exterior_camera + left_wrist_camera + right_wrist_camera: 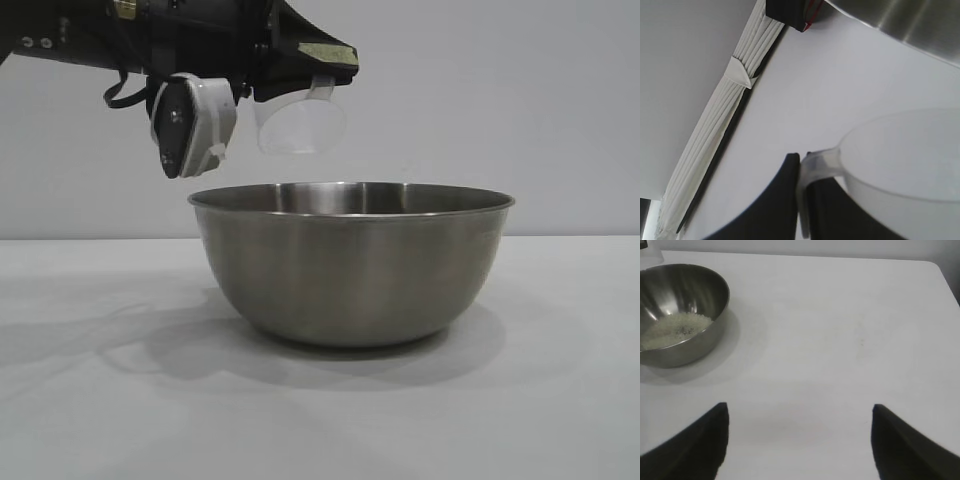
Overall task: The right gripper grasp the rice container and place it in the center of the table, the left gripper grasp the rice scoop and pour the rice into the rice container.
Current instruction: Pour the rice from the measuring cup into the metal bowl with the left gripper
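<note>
Already emptied, the rice scoop (300, 122) is held tipped above the rice container (350, 265), left gripper (801, 200) clamped on its handle.
Rice (672, 330) is seen inside the container, mid-table (840, 340); the rim could be clipped on withdrawal. Right gripper (800, 440) is parked, jaws apart.

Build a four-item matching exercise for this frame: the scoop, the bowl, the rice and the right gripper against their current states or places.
Things:
1. rice scoop
2. rice container
3. rice
4. right gripper

States or places:
A. standing on the table
B. lying in the bottom of the steel bowl
C. open, holding nothing, away from the bowl
D. clamped by its handle in the left gripper, tipped above the bowl's rim

Pairs: 1-D, 2-A, 3-B, 4-C
</note>
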`<act>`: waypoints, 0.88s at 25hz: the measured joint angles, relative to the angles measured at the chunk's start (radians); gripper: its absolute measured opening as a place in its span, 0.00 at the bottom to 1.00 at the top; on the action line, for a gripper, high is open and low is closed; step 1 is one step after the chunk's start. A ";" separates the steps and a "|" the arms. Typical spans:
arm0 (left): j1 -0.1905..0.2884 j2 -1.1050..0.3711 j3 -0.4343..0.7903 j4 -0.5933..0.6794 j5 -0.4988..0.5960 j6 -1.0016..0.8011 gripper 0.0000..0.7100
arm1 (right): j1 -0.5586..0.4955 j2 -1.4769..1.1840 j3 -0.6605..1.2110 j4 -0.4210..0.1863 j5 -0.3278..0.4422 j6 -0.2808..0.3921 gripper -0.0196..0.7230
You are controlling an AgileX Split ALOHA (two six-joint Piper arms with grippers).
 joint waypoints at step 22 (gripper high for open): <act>0.000 0.000 0.000 -0.470 -0.032 -1.154 0.00 | 0.000 0.000 0.000 0.000 0.000 0.000 0.73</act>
